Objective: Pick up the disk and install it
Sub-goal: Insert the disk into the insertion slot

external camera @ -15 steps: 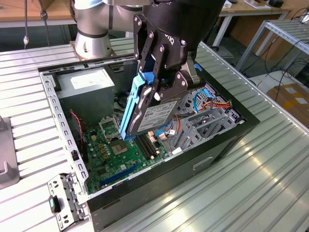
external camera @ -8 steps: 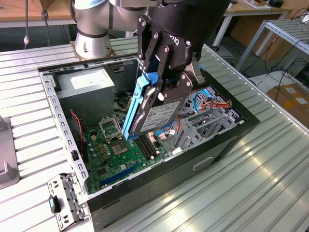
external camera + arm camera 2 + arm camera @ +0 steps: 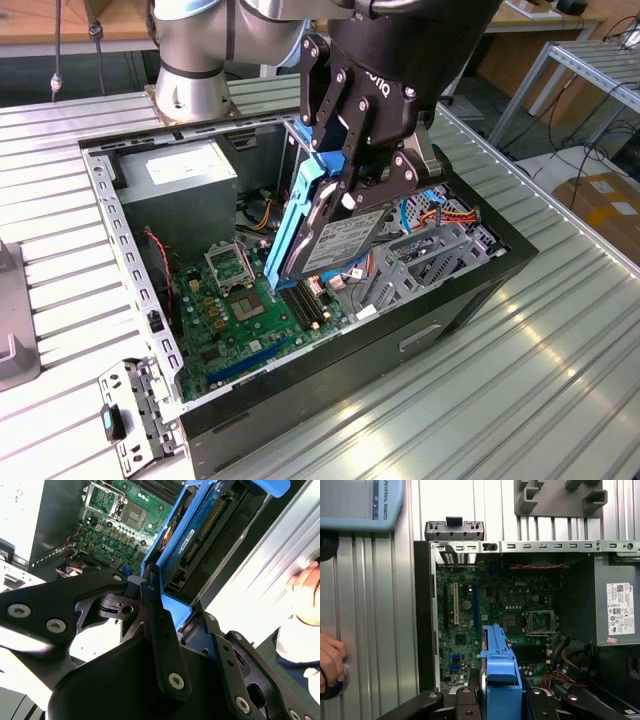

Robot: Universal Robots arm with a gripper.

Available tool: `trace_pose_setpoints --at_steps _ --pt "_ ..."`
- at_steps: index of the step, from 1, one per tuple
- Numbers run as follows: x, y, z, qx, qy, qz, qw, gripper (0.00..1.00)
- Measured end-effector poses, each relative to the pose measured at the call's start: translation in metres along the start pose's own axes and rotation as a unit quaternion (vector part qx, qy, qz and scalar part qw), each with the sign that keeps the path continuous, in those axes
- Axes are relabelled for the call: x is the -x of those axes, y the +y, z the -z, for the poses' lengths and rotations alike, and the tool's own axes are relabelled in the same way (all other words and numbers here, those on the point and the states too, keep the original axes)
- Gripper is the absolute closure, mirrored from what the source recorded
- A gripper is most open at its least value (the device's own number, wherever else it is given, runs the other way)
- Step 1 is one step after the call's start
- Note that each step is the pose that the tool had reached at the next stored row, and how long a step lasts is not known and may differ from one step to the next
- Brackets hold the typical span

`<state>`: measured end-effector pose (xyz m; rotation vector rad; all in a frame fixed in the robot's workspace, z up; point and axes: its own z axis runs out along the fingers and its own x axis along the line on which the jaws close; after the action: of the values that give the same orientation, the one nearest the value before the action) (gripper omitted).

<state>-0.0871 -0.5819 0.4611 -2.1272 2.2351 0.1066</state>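
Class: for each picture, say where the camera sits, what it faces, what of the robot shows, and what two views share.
Exterior view: off the arm, looking down into the computer case; arm and gripper, shut on the disk, show.
First wrist view: on the arm, facing the motherboard; gripper linkage shows.
Second wrist view: on the arm, looking along the disk; linkage shows.
Both wrist views share a person's hand.

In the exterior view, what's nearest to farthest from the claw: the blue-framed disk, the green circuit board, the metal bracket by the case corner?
From the gripper:
1. the disk, clamped in it.
2. the green circuit board, below, inside the case.
3. the metal bracket, beside the case's corner.
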Motion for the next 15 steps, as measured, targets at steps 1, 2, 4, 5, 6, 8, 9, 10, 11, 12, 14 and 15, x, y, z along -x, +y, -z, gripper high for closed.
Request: trace_pose_setpoints --at_steps 1,2,4,5,6,8,9,10,11,12,14,15 --pt "-0.0002 -0.0022 0.0 0.0 0.0 0.0 1.0 0.63" --pt "-0.0003 -0.0035 0.0001 0.0 0.0 0.0 1.0 0.63" --pt "-0.0008 -0.0063 0.0001 0.0001 0.0001 0.0 1.0 0.63" --pt "-0.0011 -0.0076 0.0001 0.0 0.0 0.0 1.0 0.63" --pt "-0.0017 -0.0091 0.0001 0.0 0.0 0.0 1.0 0.63" --pt "-0.0028 -0.0115 0.0003 0.0 0.0 0.0 1.0 0.63" --pt "-0.0037 -0.0125 0.0004 0.0 0.0 0.0 1.0 0.63" --pt "-0.0057 -0.014 0.0005 0.0 0.0 0.0 1.0 0.63" --pt "-0.0072 -0.0149 0.0006 0.0 0.0 0.0 1.0 0.63" --pt "-0.0082 -0.0158 0.0008 0.0001 0.0 0.0 1.0 0.63" --pt "-0.0098 -0.0189 0.001 0.0001 0.0001 0.0 1.0 0.63" --pt "-0.0107 -0.0218 0.001 0.0002 0.0 0.0 1.0 0.63"
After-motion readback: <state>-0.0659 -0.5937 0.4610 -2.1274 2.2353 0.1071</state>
